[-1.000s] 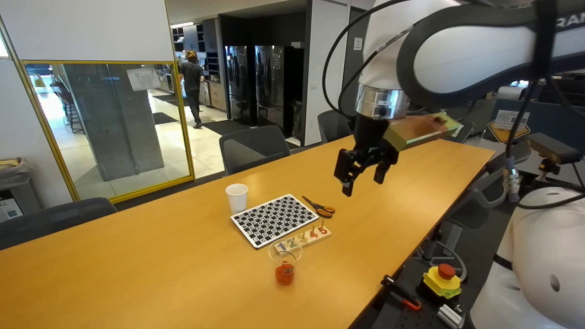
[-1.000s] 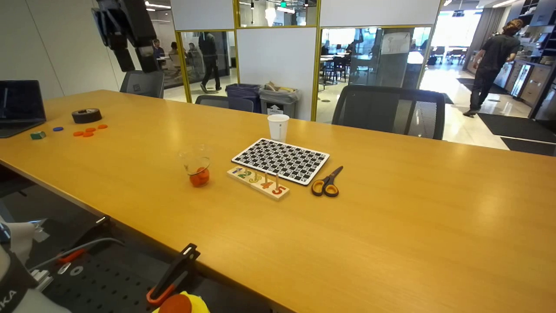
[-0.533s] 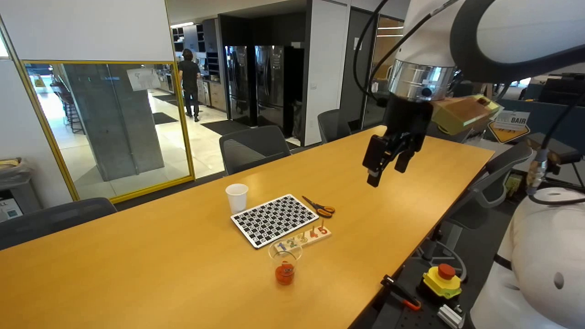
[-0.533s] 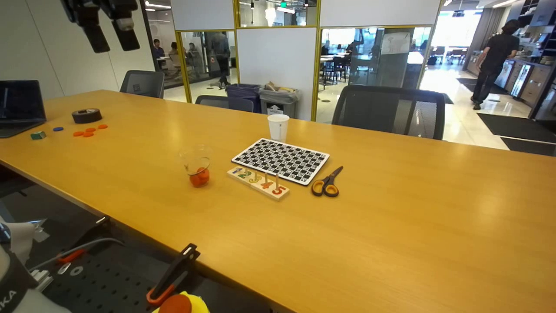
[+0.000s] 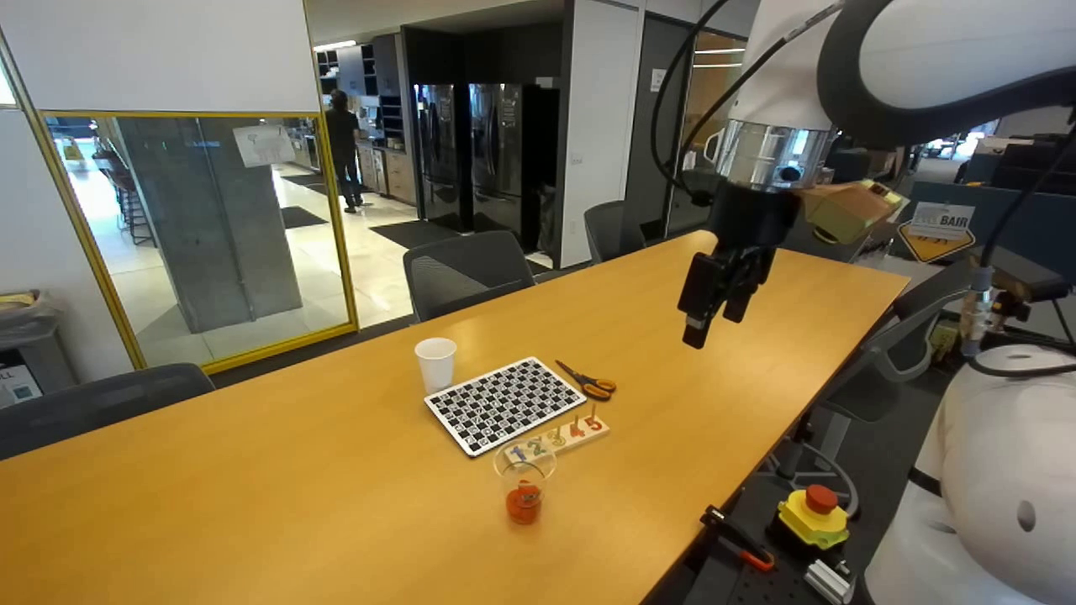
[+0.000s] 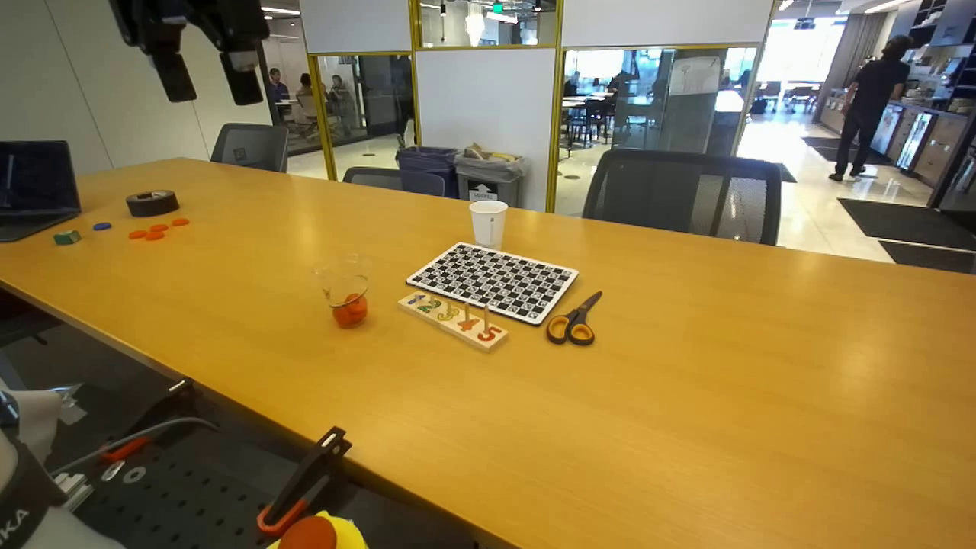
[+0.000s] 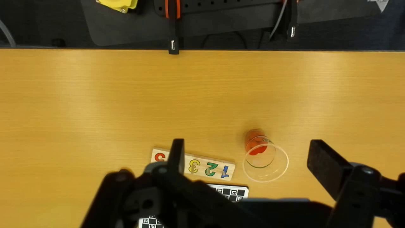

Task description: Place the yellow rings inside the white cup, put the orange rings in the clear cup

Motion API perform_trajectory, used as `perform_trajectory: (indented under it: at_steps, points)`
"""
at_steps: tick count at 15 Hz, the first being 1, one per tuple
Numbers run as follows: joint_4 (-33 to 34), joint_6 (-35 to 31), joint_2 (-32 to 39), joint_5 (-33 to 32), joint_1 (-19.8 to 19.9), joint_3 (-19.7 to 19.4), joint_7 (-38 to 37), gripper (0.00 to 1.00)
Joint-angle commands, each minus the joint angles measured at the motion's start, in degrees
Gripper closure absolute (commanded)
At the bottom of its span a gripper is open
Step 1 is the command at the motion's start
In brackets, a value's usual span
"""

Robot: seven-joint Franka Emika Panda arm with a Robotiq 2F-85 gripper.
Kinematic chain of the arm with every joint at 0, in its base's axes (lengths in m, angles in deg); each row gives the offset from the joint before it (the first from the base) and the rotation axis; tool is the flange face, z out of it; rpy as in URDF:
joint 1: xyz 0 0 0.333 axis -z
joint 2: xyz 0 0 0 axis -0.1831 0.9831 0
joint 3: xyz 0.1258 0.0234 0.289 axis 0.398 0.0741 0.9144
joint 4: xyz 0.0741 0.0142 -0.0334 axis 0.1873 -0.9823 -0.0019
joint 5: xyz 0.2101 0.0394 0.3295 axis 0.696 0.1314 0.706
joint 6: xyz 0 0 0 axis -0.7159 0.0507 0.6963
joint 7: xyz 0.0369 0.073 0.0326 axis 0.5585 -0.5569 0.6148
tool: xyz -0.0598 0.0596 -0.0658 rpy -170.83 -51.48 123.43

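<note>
Tool (image 6: 214,95) is hanging spread, empty, over tabletop (image 6: 686,419); orange rings (image 6: 350,311) are sitting in clear cup (image 6: 341,284), likely sorted by colour, similar pieces (image 6: 155,235) lying loose; white cup (image 6: 488,221) is standing, presumably for yellow.

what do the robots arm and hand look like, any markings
The arm is rounded and white with dark trim, a silver collar, a yellowish box beside that, and black cables. The hand is black with two blocky fingers. Cut-off pale lettering ending in KA shows in an exterior view.
</note>
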State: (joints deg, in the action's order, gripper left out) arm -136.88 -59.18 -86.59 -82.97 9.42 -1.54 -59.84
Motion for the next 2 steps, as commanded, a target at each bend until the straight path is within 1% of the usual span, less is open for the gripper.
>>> perform_trajectory:
  at_steps: [1, 2]
  points:
    - [0.11, 0.05, 0.16, 0.71, 0.99, 0.70, 0.80, 0.00]
    - [0.11, 0.05, 0.20, 0.71, 0.98, 0.70, 0.82, 0.00]
